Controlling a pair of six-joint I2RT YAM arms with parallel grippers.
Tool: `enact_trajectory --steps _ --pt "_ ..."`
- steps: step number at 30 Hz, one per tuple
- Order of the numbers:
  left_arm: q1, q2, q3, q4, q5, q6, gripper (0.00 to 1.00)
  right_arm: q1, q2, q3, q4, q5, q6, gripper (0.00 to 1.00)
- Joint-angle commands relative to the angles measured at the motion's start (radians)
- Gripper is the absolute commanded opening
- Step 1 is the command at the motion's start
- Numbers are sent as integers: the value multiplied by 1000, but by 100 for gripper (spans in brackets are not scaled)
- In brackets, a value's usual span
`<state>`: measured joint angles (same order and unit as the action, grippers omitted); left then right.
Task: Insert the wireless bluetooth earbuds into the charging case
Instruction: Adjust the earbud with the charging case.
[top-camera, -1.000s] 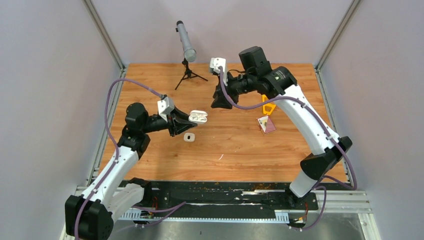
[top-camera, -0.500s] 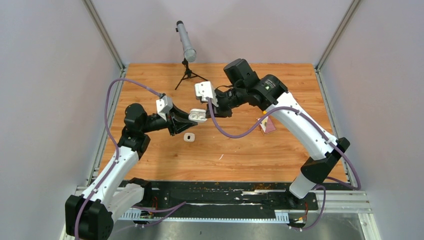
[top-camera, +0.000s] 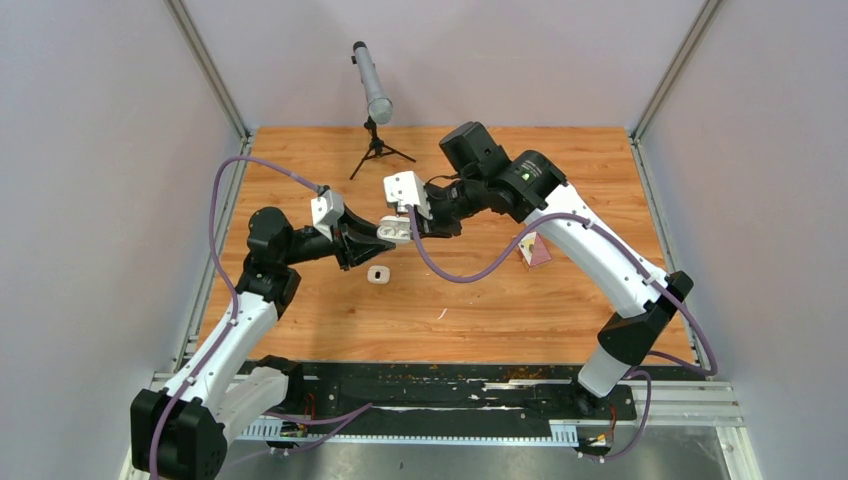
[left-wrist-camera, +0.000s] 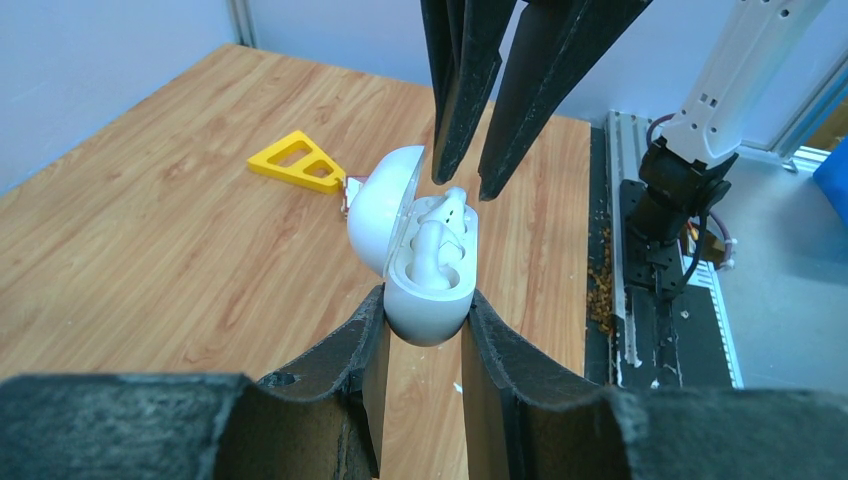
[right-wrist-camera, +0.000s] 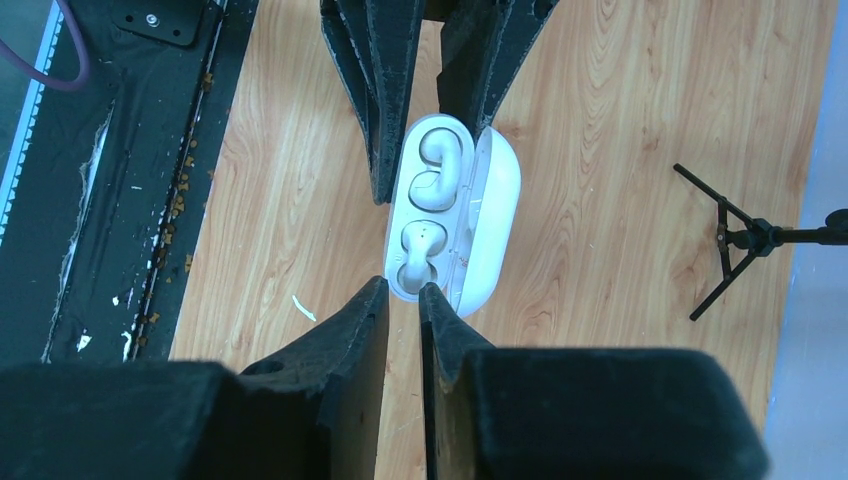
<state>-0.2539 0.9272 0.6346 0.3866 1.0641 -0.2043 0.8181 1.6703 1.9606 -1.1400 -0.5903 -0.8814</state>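
Our left gripper (left-wrist-camera: 424, 318) clamps one open charging case (left-wrist-camera: 385, 215) with two earbuds (right-wrist-camera: 432, 165) seated. Our right gripper (right-wrist-camera: 402, 288), jaws barely parted, grips nothing. One small white object (top-camera: 378, 274) lies below.

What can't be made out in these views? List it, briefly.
- Top view: charging case interior, too small, crowded by right gripper.
- Top view: small white object on table, too small to identify.
- Left wrist view: case bottom, hidden by left gripper fingers.
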Motion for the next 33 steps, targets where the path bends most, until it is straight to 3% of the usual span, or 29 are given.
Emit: enact_trajectory --steps 1,13,21,26,33 --pt "-4 -1 12 38 10 -9 0 11 2 27 26 1 -20 19" --pt "-4 -9 7 23 17 1 0 50 13 29 68 73 -8 21" --pt "-4 -16 7 0 25 26 0 50 10 34 73 86 2 10" --pt "-4 -18 12 -29 44 74 0 50 6 32 57 87 7 15" --pt "-4 -25 13 -32 58 88 0 50 10 32 69 104 12 12"
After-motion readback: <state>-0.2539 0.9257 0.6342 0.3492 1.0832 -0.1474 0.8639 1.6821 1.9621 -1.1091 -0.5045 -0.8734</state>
